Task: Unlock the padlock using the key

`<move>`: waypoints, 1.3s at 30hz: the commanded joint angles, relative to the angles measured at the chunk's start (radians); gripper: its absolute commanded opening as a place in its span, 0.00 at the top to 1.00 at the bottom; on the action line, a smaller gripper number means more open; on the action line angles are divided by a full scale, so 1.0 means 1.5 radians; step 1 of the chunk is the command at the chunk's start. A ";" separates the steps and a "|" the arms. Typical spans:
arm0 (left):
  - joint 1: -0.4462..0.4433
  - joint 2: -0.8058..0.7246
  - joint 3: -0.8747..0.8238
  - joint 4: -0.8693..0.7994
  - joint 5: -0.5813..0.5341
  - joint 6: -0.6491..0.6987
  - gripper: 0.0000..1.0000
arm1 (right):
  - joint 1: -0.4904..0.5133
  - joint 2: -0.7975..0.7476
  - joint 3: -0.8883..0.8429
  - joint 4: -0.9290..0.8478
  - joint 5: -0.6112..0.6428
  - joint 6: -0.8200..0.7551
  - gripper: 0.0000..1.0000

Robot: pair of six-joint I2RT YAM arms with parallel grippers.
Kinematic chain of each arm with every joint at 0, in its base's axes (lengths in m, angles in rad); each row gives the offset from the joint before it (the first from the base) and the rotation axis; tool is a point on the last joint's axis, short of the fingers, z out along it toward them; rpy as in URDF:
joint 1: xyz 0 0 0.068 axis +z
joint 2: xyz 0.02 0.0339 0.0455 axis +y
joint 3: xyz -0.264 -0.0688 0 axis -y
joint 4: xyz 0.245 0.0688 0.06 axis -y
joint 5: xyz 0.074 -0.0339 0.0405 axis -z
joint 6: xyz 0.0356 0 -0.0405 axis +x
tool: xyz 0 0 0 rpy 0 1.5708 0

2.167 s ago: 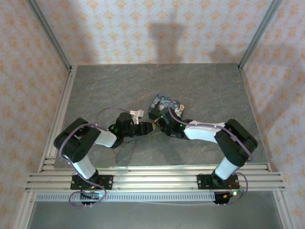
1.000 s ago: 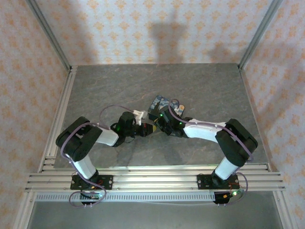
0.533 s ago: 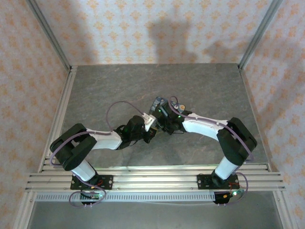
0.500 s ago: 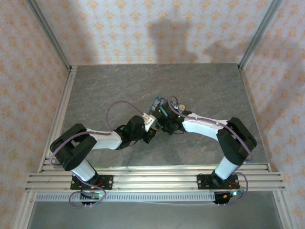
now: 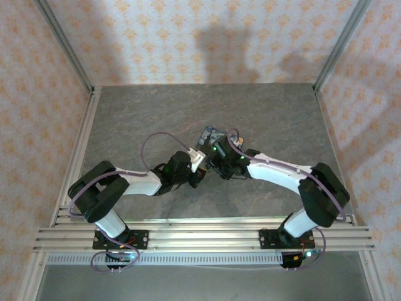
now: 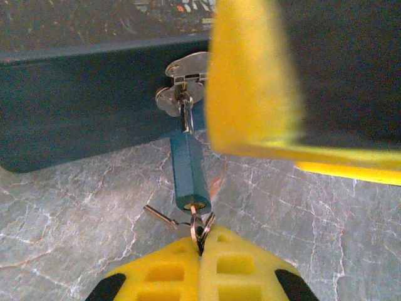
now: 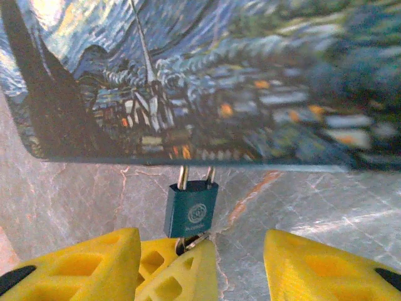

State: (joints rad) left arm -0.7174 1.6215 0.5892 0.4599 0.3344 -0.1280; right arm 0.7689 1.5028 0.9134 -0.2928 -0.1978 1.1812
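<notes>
Grey stone-patterned table (image 5: 125, 119) inside an enclosure of orange-patterned walls (image 5: 188, 37) with aluminium corner posts (image 5: 62, 44) and rails along the near edge. Tin (image 7: 188, 75), with a painted lid, lies near the middle of the table, well away from every edge. Left arm (image 5: 135, 183) and right arm (image 5: 282, 172) both reach low and inward from the near edge, and their wrists meet just in front of the tin. Padlock (image 6: 190, 172) hangs by its shackle from the hasp (image 6: 185, 69) on the tin's front wall, its body slanting down to the table. Left gripper (image 6: 200, 238) has its yellow fingers pressed together on the key (image 6: 199, 224), which points into the padlock's underside. Right gripper (image 7: 200, 241) stands wide, with nothing held, one finger on either side of the left gripper's tips.
</notes>
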 commanded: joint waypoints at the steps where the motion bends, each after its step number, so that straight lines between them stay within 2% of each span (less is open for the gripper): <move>1: 0.008 0.012 0.008 -0.009 -0.003 -0.019 1.00 | 0.002 -0.058 -0.014 -0.017 0.058 0.002 0.45; 8: 0.022 0.015 -0.001 0.033 0.023 -0.066 1.00 | 0.002 -0.106 -0.059 0.006 0.090 0.022 0.45; 15: 0.080 0.024 -0.027 0.119 0.125 -0.166 1.00 | 0.001 -0.170 -0.109 0.027 0.145 0.048 0.45; 20: 0.091 0.044 -0.011 0.125 0.185 -0.180 1.00 | -0.002 -0.188 -0.120 0.026 0.157 0.050 0.45; 27: 0.092 0.048 -0.008 0.133 0.209 -0.190 1.00 | -0.002 -0.134 -0.095 0.065 0.101 0.024 0.45; 39: 0.099 0.050 -0.012 0.129 0.217 -0.192 1.00 | 0.013 0.000 -0.067 0.210 0.029 0.036 0.46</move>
State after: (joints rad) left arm -0.5858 1.6878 0.5602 0.6346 0.6250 -0.4217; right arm 0.7776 1.4590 0.7795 -0.0776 -0.1154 1.2381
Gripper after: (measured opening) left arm 0.049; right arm 0.545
